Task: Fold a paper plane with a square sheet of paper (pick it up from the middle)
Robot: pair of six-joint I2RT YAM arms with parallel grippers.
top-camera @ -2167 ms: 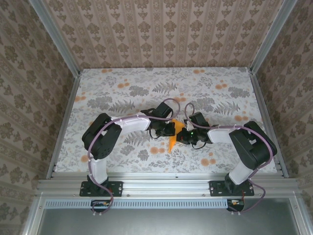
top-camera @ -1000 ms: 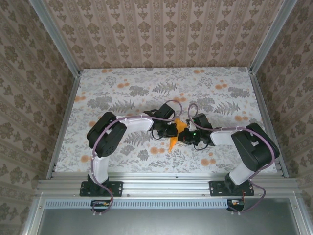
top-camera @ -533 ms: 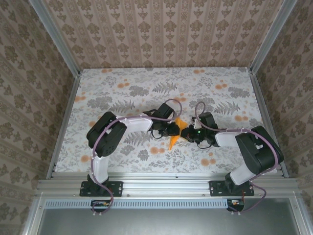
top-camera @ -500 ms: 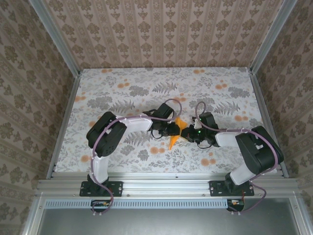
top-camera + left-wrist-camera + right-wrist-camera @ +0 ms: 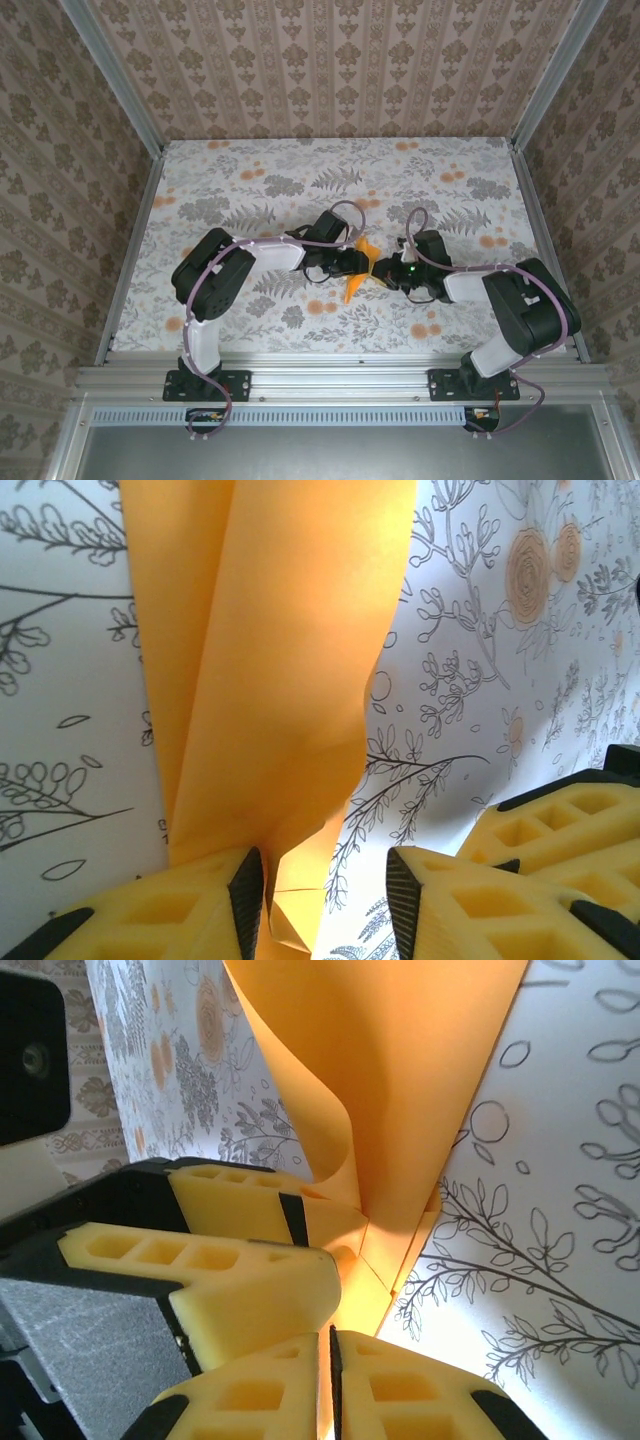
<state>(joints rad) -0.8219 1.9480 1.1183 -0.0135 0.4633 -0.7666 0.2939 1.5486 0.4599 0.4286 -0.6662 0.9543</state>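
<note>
Paper plane (image 5: 270, 680) — creased orange dart — just clear of right claw (image 5: 328, 1335), left claw (image 5: 325, 875) parted beside it

Paper plane (image 5: 270, 680), seemingly matt, creased

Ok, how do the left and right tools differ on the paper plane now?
The left tool is open; the right tool is shut. The paper plane touches only one left-tool finger and is clear of both right-tool fingers. Both have yellow fingers and meet at the plane.
</note>
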